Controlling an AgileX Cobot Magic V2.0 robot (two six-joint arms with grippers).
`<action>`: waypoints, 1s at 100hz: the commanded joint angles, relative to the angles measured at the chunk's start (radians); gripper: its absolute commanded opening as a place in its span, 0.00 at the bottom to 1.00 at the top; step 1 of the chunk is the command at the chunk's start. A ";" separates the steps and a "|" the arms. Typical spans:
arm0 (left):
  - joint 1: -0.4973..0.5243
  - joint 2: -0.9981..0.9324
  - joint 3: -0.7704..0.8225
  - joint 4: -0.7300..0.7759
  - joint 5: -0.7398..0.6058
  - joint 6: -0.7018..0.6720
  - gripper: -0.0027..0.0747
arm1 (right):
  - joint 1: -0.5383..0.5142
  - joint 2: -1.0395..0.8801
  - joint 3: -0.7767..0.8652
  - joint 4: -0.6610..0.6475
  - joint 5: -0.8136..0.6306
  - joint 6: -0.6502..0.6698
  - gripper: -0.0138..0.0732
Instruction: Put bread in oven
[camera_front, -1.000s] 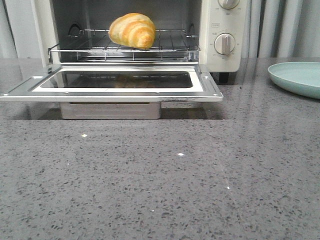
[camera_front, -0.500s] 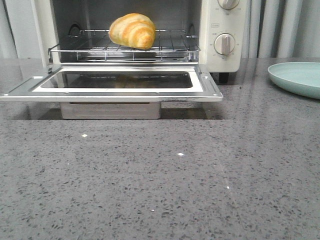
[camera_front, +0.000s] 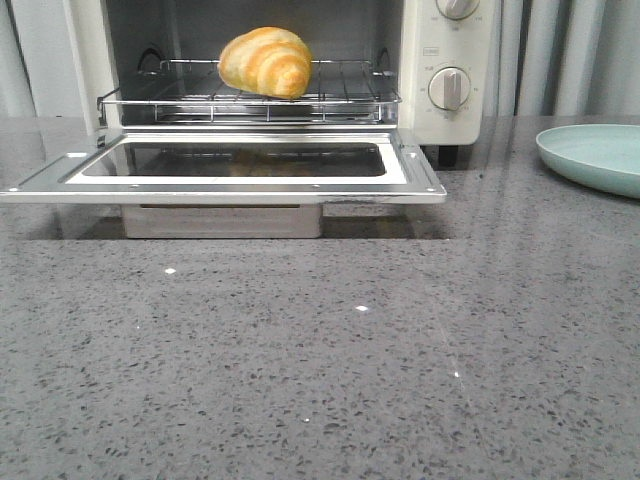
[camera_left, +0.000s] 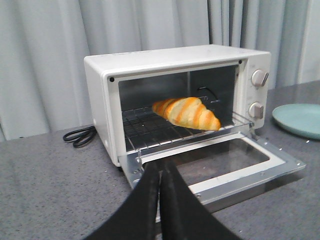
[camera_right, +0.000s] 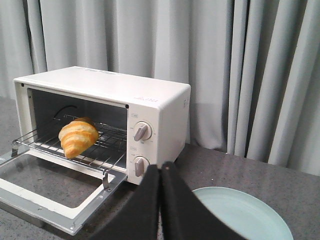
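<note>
Sitting on the wire rack (camera_front: 330, 98) inside the oven (camera_left: 165, 65), the bread (camera_front: 266, 61) is in place, door (camera_front: 230, 165) dropped flat open. My left gripper (camera_left: 161, 192) and right gripper (camera_right: 160, 195) are both pinched together, empty, back from oven. Pale green plate (camera_front: 595, 155) right of oven on the grey counter (camera_front: 330, 360).

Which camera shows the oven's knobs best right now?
The right wrist view: both knobs face it, near and unblocked, on the oven. The front view cuts off the upper knob at the frame's top and shows only the lower one whole. The left wrist view shows both knobs smaller and at an angle.
</note>
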 joint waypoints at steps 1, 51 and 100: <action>0.040 0.002 0.021 -0.064 -0.111 0.153 0.01 | 0.000 0.015 -0.017 -0.045 -0.056 -0.003 0.10; 0.419 -0.157 0.489 -0.382 -0.247 0.310 0.01 | 0.000 0.015 -0.017 -0.045 -0.056 -0.003 0.10; 0.421 -0.159 0.492 -0.449 -0.190 0.310 0.01 | 0.000 0.015 -0.017 -0.046 -0.056 -0.003 0.10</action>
